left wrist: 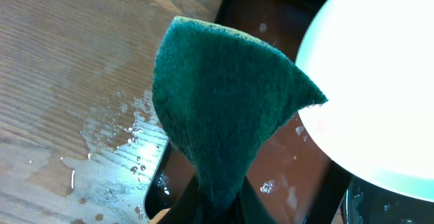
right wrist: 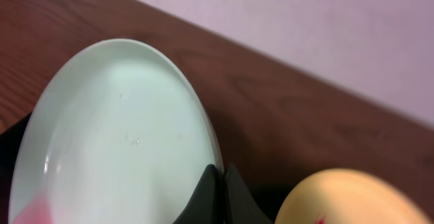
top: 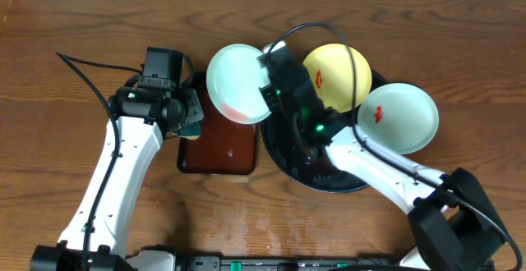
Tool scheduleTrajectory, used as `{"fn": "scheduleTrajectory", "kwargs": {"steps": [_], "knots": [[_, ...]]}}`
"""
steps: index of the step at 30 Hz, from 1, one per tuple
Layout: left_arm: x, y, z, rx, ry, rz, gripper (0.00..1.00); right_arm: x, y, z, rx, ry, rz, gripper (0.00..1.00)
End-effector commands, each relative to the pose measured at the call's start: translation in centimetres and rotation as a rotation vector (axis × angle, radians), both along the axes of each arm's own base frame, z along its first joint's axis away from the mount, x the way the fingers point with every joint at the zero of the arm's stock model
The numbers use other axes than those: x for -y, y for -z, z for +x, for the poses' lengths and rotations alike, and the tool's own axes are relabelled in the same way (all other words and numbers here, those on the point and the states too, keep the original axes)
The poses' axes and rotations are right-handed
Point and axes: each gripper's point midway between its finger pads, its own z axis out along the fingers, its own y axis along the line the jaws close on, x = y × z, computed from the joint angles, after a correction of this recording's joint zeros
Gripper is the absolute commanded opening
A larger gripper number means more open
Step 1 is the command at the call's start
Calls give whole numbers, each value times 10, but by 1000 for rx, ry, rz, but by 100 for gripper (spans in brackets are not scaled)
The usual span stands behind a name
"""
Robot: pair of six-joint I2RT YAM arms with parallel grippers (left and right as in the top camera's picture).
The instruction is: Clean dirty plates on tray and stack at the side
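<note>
The right arm reaches from the near right across the black tray (top: 283,164), and the right gripper (right wrist: 218,182) is pinched onto the rim of a mint plate (top: 234,82) over the brown tray (top: 218,152). The left gripper (top: 191,117) is clamped on a green sponge (left wrist: 224,115) just left of it. The yellow plate (top: 341,74) and the second mint plate (top: 403,119) rest on the black tray.

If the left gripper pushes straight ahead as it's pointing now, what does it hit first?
The sponge in the left gripper leads. Likely it meets the brown tray beneath first, with the mint plate the right gripper holds close beside; depth is unclear.
</note>
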Motion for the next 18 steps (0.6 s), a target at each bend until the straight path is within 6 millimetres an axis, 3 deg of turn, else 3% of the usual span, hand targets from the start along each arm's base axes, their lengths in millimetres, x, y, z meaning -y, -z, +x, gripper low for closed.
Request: {"fn": "scheduleTrajectory", "kwargs": {"steps": [1, 11, 18], "knots": [[-3, -1, 3, 4, -1, 19, 8, -1, -28, 1, 154, 24, -169, 1], [-3, -1, 4, 8, -1, 18, 8, -19, -68, -6, 382, -20, -361, 1], [-3, -1, 3, 7, -1, 18, 8, -33, -81, -14, 464, -71, -429, 1]]}}
